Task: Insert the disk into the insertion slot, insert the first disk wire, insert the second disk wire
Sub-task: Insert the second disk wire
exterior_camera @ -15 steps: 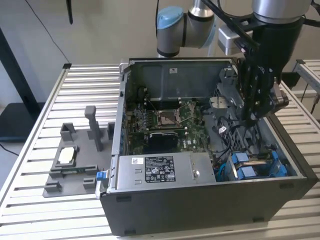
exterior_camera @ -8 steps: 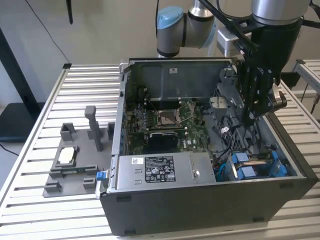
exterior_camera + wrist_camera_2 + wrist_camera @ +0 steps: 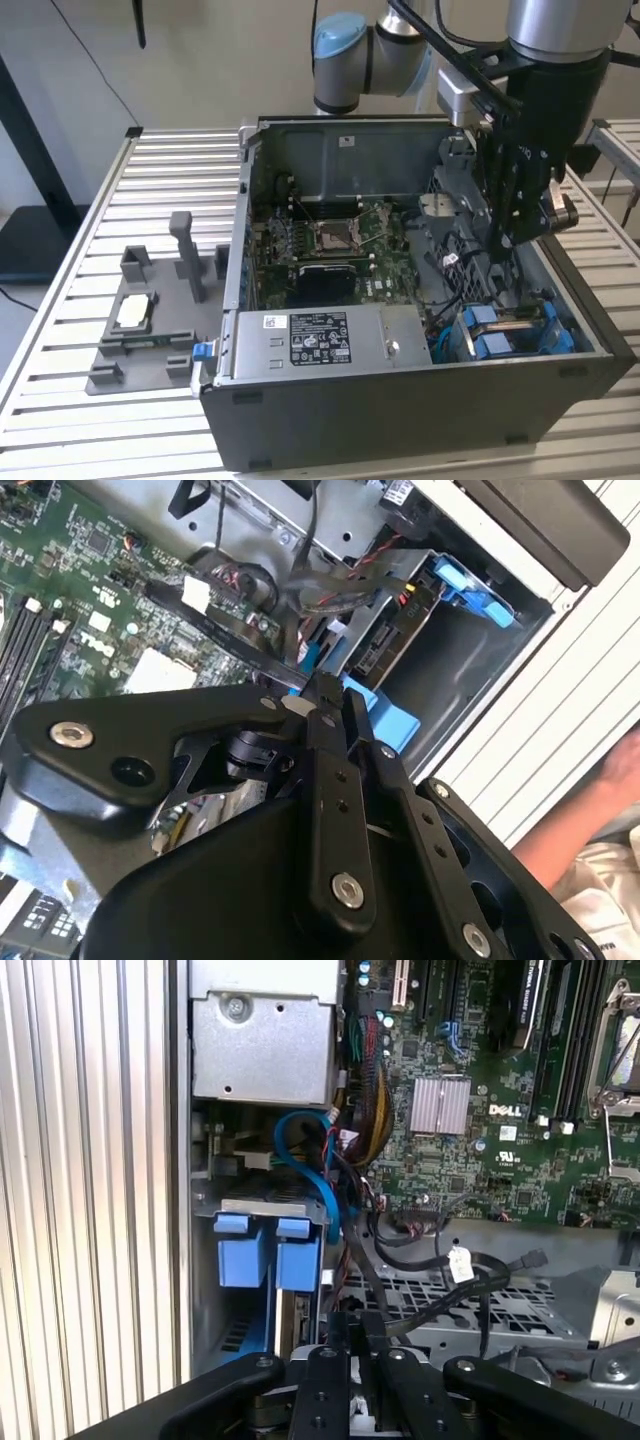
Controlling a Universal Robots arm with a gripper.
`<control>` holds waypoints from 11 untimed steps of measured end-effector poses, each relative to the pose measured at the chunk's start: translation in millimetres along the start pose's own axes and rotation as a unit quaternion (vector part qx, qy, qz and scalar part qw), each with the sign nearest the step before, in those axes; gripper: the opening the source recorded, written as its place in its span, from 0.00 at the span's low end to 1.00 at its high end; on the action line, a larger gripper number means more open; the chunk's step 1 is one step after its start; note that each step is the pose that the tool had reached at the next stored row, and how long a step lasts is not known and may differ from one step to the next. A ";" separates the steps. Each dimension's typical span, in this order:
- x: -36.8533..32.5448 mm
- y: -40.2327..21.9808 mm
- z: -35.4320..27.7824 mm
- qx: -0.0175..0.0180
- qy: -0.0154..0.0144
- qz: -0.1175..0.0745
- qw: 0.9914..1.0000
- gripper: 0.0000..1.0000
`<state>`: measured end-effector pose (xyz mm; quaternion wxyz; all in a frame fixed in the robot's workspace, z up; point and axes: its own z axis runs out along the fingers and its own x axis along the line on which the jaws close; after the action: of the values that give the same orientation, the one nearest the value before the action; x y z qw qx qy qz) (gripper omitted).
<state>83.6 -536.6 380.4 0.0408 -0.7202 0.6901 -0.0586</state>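
The disk (image 3: 512, 330), in its bright blue carrier, lies in the insertion slot (image 3: 452, 345) at the case's front corner, on the exterior view's right. In the first wrist view two blue tabs of the disk (image 3: 242, 1252) stick out of the bay. In the second wrist view the disk (image 3: 385, 645) shows its connector end. My gripper (image 3: 505, 242) hangs inside the case just behind the disk. In both wrist views its fingers are pressed together on a black disk wire (image 3: 235, 635) that runs into the gripper (image 3: 316, 692). This wire (image 3: 372, 1275) reaches the gripper (image 3: 358, 1320).
A grey labelled power-supply box (image 3: 320, 340) fills the case front beside the bay. The motherboard with its socket (image 3: 332, 237) lies behind it. Loose black and blue cables (image 3: 305, 1155) crowd the bay. A grey fixture (image 3: 140, 320) sits on the slatted table. A person's arm (image 3: 575, 825) rests beside the case.
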 end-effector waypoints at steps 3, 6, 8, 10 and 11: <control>3.8 -1.1 3.1 -0.002 -0.001 0.000 1.000 0.18; 6.9 -3.4 6.4 -0.004 -0.002 0.000 1.000 0.18; 8.3 -5.5 8.6 -0.006 -0.003 0.000 1.000 0.18; 9.6 -8.2 11.1 -0.008 -0.004 0.000 1.000 0.18; 10.3 -9.5 12.3 -0.009 -0.005 0.000 1.000 0.18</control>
<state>95.1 -546.7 369.8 0.0377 -0.7205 0.6907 -0.0490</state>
